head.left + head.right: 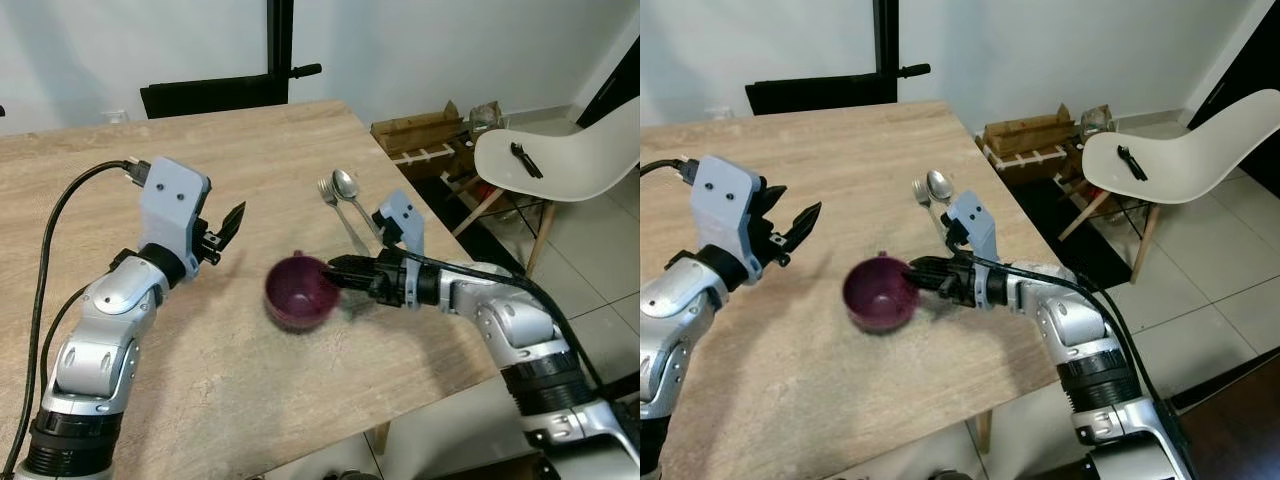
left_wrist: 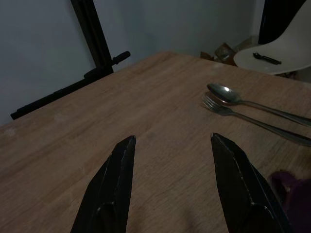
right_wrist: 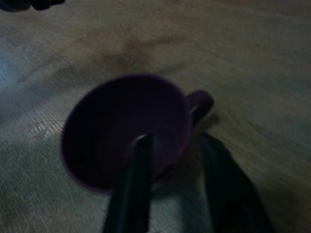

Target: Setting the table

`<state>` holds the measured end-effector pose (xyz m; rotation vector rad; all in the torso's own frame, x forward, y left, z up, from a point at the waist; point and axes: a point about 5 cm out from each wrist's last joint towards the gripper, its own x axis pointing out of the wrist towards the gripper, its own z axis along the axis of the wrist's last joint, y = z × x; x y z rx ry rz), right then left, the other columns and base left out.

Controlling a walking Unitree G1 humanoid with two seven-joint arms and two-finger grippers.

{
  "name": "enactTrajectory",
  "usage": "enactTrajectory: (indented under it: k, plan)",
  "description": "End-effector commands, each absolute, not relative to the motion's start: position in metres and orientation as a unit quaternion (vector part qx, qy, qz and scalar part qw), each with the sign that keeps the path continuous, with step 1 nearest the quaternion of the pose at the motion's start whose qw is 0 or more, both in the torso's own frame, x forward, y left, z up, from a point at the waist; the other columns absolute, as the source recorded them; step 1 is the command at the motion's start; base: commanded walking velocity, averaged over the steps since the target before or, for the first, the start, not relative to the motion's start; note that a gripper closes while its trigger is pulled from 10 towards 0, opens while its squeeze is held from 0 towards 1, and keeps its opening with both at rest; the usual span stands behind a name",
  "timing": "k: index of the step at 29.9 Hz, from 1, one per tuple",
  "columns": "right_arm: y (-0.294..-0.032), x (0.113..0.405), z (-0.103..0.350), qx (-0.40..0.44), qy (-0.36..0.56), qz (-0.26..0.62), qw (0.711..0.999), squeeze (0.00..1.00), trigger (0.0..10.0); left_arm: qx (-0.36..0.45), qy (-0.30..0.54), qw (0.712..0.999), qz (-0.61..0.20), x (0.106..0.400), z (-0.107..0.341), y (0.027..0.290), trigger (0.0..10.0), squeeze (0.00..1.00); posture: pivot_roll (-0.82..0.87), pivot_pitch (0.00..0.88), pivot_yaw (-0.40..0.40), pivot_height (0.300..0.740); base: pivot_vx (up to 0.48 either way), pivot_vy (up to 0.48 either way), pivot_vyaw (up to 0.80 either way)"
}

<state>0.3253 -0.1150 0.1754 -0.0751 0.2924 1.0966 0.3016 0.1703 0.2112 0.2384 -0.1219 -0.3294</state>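
Purple cup (image 1: 298, 292) tilted, mouth toward camera; right pincer (image 1: 338, 270) open astride rim.

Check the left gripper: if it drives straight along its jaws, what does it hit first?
Probably nothing soon. The left gripper, jaws open, points over bare table; the spoon and fork lie off to one side and the purple cup off that same side, nearer. Depth is unclear; beyond the table edge stands a black stand.
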Motion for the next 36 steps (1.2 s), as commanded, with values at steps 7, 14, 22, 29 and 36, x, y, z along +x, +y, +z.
enactTrajectory:
  k: [7,14,22,29,36]
  plan:
    - [-0.109,0.329,0.172,-0.024,0.155,0.523,0.838,0.0,10.0,0.118,-0.058,0.978,-0.164,0.299,0.208,0.169,10.0,0.0,-0.05,0.007,-0.027,0.74,0.0,0.0,0.0]
    - [-0.105,0.331,0.159,-0.042,0.189,0.529,0.826,0.0,10.0,0.116,-0.06,0.978,-0.162,0.299,0.208,0.169,10.0,0.0,-0.05,0.014,-0.04,0.74,0.0,0.0,0.0]
    - [-0.107,0.349,0.163,-0.058,0.212,0.529,0.82,0.0,10.0,0.116,-0.059,0.98,-0.154,0.295,0.208,0.171,10.0,0.0,-0.02,0.025,-0.063,0.74,0.0,0.0,0.0]
    - [-0.102,0.347,0.156,-0.019,0.261,0.563,0.784,0.0,2.8,0.118,-0.059,0.981,-0.145,0.292,0.208,0.175,10.0,0.0,-0.01,0.033,-0.076,0.74,0.0,0.0,0.0]
    - [-0.107,0.341,0.146,-0.042,0.302,0.596,0.743,0.0,0.0,0.118,-0.06,0.981,-0.142,0.291,0.209,0.175,10.0,0.0,-0.01,0.041,-0.093,0.74,0.0,0.0,0.0]
